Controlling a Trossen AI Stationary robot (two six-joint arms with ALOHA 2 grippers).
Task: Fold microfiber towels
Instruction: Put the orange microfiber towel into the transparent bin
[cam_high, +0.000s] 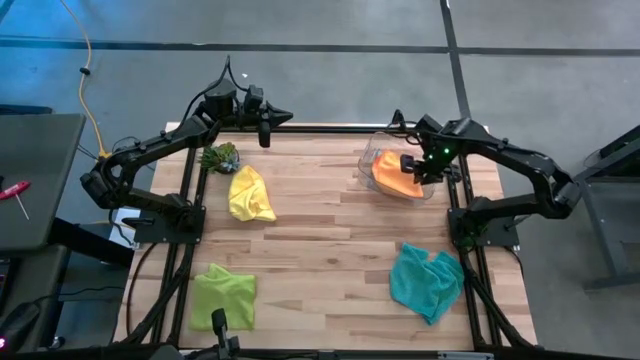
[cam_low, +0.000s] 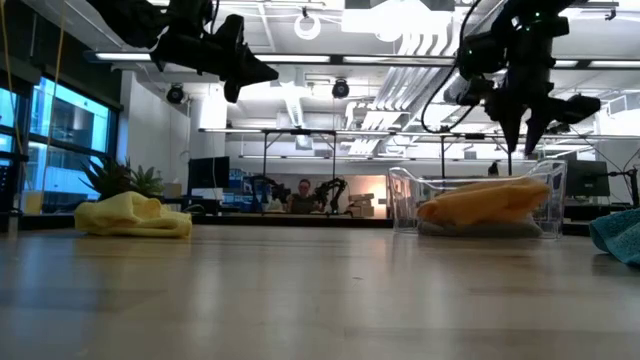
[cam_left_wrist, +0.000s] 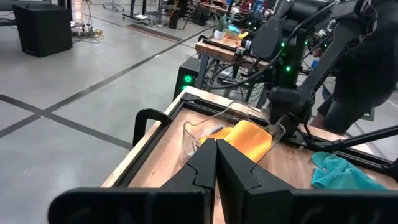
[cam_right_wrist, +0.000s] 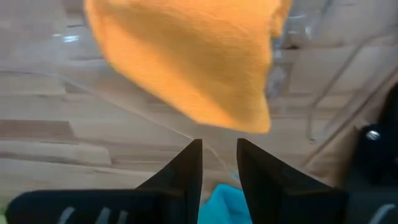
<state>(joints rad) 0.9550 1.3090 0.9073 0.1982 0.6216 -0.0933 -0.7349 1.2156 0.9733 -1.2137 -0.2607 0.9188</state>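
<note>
The right pincer (cam_high: 418, 170) hangs over the clear bin (cam_high: 368, 158) at the far right corner of the desk (cam_high: 330, 250), its fingers a little apart and gripping nothing. In the right wrist view the gap between them is bare and the orange towel (cam_right_wrist: 193, 56) lies just ahead of the tips. That towel sits draped in the bin on top of a grey towel (cam_low: 480, 228), and from table height the right pincer's tips stand clear above it — not touching.

So the relation that counts: the orange towel lies straight below the right pincer, its long side running roughly along the bin's length, from the desk's middle out toward the right edge. The right arm is plainly the nearer one; the left pincer (cam_high: 265, 128) is clenched shut and empty, held high over the far edge near the left corner, beside the small plant (cam_high: 220, 156).

The other towels are spread out on the desk: the yellow towel (cam_high: 250, 194) bunched near the plant on the left side, the lime green towel (cam_high: 224, 293) by the near left corner, the teal towel (cam_high: 428, 281) crumpled toward the near right corner. Those three look unfolded; the orange one, I'd judge, has just been set in the bin — or is about to be picked.
</note>
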